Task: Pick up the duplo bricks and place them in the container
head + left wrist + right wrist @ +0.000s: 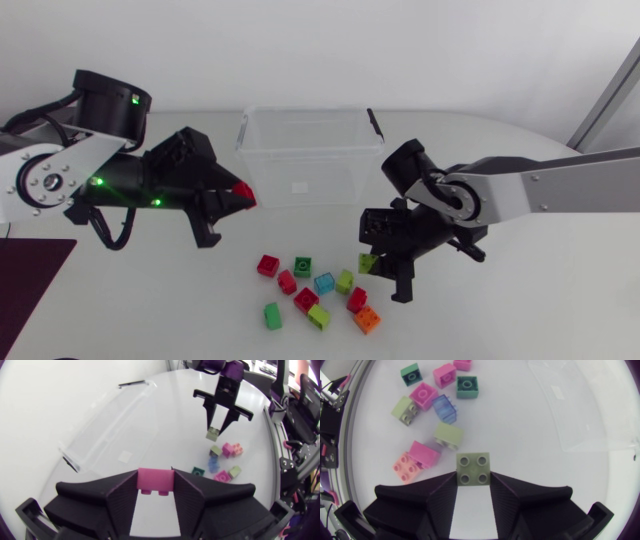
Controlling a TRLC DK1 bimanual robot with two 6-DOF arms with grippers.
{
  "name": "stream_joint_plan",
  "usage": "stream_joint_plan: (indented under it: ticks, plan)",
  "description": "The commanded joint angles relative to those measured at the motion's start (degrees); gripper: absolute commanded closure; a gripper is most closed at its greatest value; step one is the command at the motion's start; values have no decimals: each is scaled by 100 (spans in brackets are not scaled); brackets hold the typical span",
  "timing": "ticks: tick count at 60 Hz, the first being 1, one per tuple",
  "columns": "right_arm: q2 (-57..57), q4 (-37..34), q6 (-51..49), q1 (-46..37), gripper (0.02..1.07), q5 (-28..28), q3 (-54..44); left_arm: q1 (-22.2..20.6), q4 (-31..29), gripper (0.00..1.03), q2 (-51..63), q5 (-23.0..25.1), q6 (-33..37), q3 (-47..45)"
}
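A clear plastic container point(320, 160) stands at upper centre of the overhead frame with no bricks inside it. A black latch point(375, 122) sits on its right rim, and a small white sticker point(298, 187) shows near its front wall, its print too small to read.

Left of the container, the left gripper point(232, 196) is closed on a red duplo brick point(155, 480). Both broad fingers press its sides, and the brick is held above the table just off the container's front left corner.

Right of centre, the right gripper point(378, 265) clamps a pale green duplo brick point(474, 469) between its fingertips, studs facing the wrist camera. It hangs low at the right edge of the loose pile.

Ten more bricks lie scattered on the white table point(520, 300) at lower centre, in front of the container and apart from it. They include four red ones, a dark green one point(302, 266), a blue one point(324, 283) and an orange one point(367, 319) at the lower right of the cluster.
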Motion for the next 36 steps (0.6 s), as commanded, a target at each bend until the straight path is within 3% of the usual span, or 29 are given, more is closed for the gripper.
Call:
stream_joint_plan:
  ticks: [1,11,22,36]
  plan:
    - [-276,-163,54,-3,81,70,214,66,270,68,237,91,-393,273]
    - [-592,-444,212,41,81,141,557,137,1236,66,817,91,-1140,642]
    - [-706,-479,370,32,81,141,856,304,1650,65,1503,-85,-1615,1398]
    - [-697,-400,704,6,81,123,1427,365,1685,64,2558,-349,-1834,2435]
